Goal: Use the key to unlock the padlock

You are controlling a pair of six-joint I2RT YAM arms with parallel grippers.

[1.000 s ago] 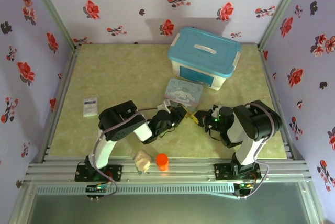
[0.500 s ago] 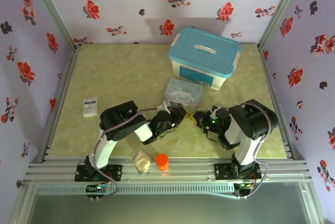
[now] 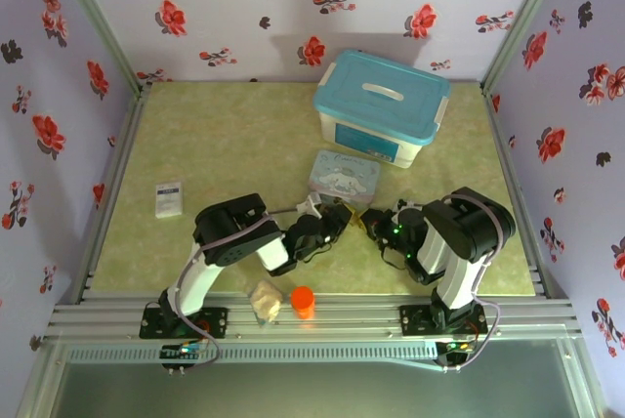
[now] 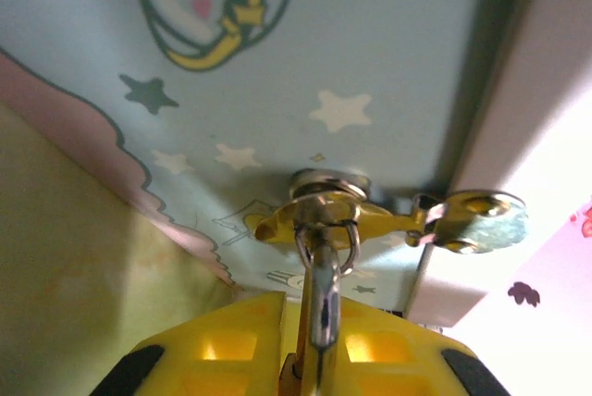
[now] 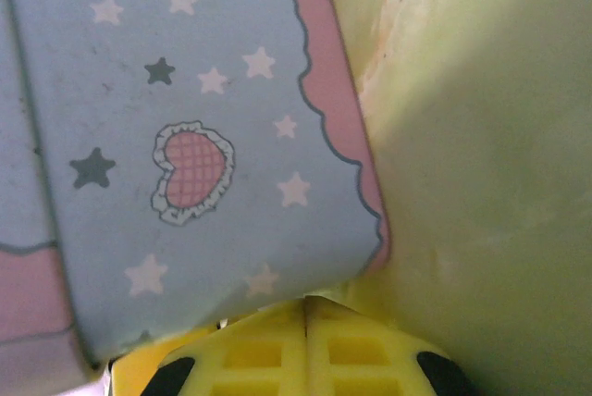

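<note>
In the left wrist view my left gripper (image 4: 314, 302) is shut on the small padlock, which has a thin grey metal shackle. The shackle goes through the brass latch on the front of the pale blue cartoon tin (image 4: 388, 54). A second small metal piece (image 4: 476, 220) sticks out to the padlock's right. My right gripper (image 5: 305, 308) is shut, pads touching, right at the tin's (image 5: 185, 91) near edge. From above, the left gripper (image 3: 335, 218) and right gripper (image 3: 367, 221) meet tip to tip just in front of the tin (image 3: 344, 174).
A white storage box with a teal lid (image 3: 381, 105) stands behind the tin. An orange cylinder (image 3: 303, 299) and a beige lump (image 3: 265, 301) lie near the front rail. A white card (image 3: 169, 197) lies at the left. Flowered walls enclose the mat.
The left arm has crept a little to the right and the right arm a little to the left. Both grippers stay shut and close together in front of the tin.
</note>
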